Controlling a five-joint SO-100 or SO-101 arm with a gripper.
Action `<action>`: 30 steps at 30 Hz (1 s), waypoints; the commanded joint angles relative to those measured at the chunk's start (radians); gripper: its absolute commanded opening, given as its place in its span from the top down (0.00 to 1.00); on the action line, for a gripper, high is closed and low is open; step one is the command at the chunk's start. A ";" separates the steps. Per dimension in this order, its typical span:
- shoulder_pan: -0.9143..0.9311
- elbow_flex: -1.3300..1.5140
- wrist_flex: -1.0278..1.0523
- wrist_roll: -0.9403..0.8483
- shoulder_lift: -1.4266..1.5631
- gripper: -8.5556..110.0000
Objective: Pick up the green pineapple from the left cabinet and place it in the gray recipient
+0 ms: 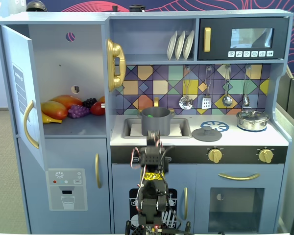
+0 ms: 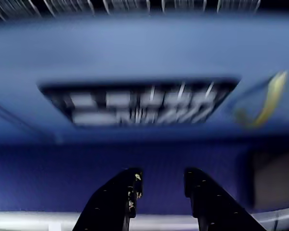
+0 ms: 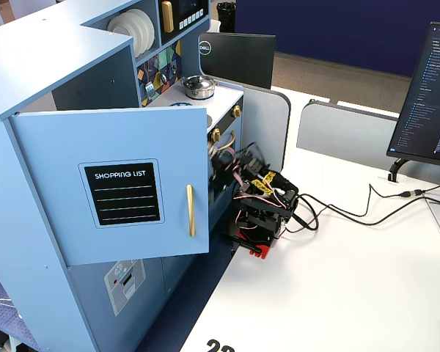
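Our end effector (image 2: 160,192) shows in the wrist view as two dark fingers (image 2: 116,202) held apart with nothing between them, so we are open and empty. That view is blurred; it faces a blue panel with a dark window.

In a fixed view from the front the arm (image 1: 152,186) stands upright before the lower doors, its gripper up at the counter edge by the sink. We judge the arm still moving, as its gripper is blurred.

The gray recipient (image 1: 155,121) stands in the sink, and a small green patch, probably the green pineapple (image 1: 151,116), shows just inside its rim. We judge the placing done.

The left cabinet (image 1: 68,73) stands open, its door (image 1: 20,93) swung toward us at the left. On its shelf lie a mango (image 1: 54,109), purple grapes (image 1: 78,111) and a red fruit (image 1: 98,108); we see no green fruit there.

From the side fixed view, the open door (image 3: 117,183) juts toward the bench (image 3: 337,279), and the arm base (image 3: 260,213) sits just right of it. Open bench lies to the right.
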 commanded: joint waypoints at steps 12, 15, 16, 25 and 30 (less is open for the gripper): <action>-0.043 0.259 0.264 0.107 0.103 0.93; -0.058 0.259 0.328 0.150 0.104 0.93; -0.069 0.259 0.325 0.186 0.104 0.93; -0.061 0.259 0.327 0.166 0.104 0.90; -0.061 0.259 0.327 0.166 0.104 0.89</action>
